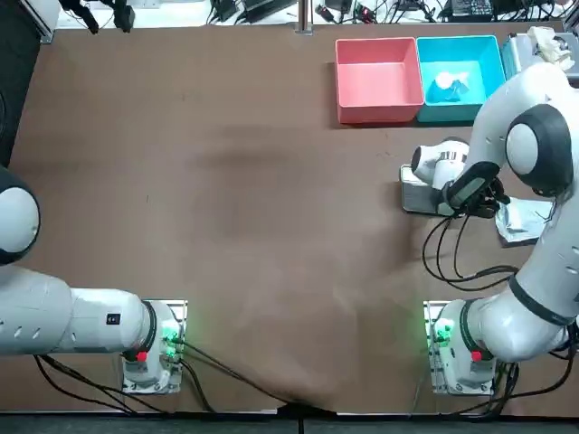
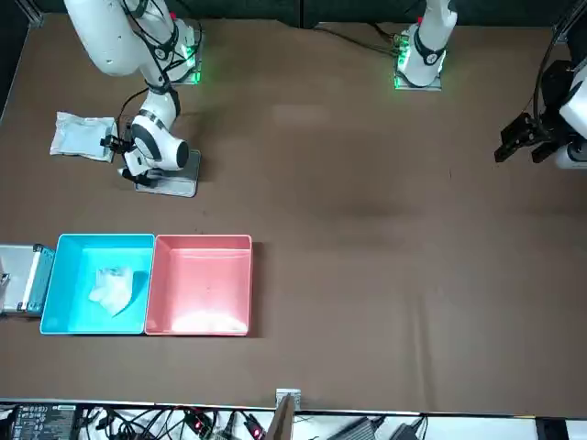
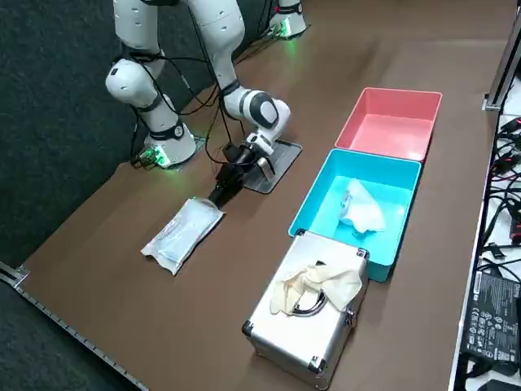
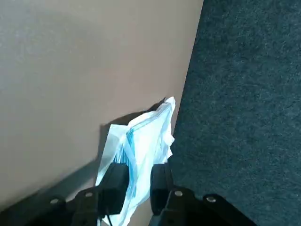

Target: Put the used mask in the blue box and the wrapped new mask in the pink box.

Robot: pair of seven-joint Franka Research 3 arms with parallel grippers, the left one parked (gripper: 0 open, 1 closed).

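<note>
The wrapped new mask (image 3: 181,232) is a clear packet with a blue mask inside. It lies flat near the table's right edge (image 1: 520,221) (image 2: 84,136). My right gripper (image 3: 221,195) (image 1: 496,203) is low at the packet's near end. In the wrist view its fingers (image 4: 115,181) stand apart with the packet lying between and beneath them. The used mask (image 1: 450,86) lies crumpled inside the blue box (image 1: 457,41) (image 3: 321,191). The pink box (image 1: 378,43) (image 3: 391,94) next to it holds nothing.
A grey metal plate (image 1: 418,194) (image 3: 273,163) lies just inboard of the gripper. A silver case (image 3: 313,318) with pale gloves on top stands beside the blue box. Beyond the packet the table edge drops to dark carpet (image 4: 244,94).
</note>
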